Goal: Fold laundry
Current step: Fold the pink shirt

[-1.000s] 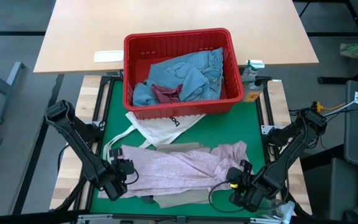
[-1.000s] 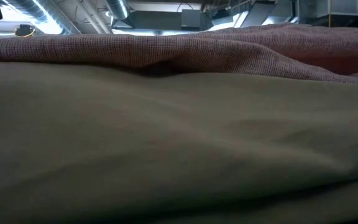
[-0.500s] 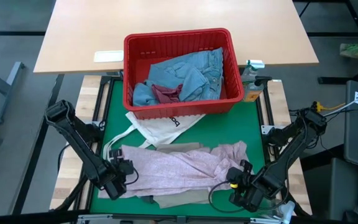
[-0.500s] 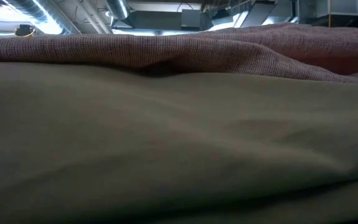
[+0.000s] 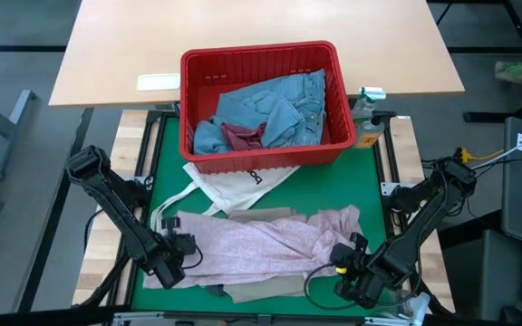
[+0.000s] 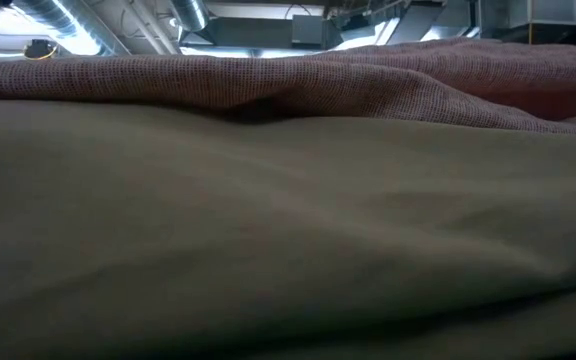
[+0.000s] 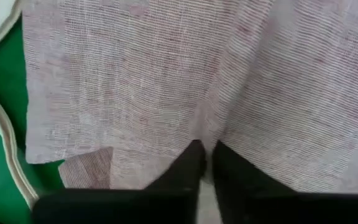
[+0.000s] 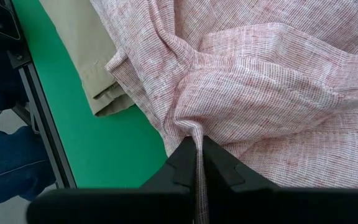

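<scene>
The mottled pink top lies spread across the near part of the green mat, on top of the beige trousers. My left gripper is shut on the top's left end. My right gripper is shut on its right end. In the low view the trousers fill the front and the pink top lies behind them. The light blue jeans and a dark red garment lie in the red basket. My left gripper pinches a small raised fold of the pink top between its two fingertips, slanting down from above near the top's left edge. The cloth around it lies flat and slack. My right gripper pinches a gathered fold of the pink top between its two fingertips, slanting down from above near the top's right end. Wrinkles run out from the pinch; the cloth rests on the mat and the trousers.
A white tote bag lies between the basket and the pink top, its strap beside my left gripper. A bottle stands at the basket's right. The wooden table lies beyond the mat.
My left gripper has sunk slightly onto the pink top's left end. The garments lie as before.
</scene>
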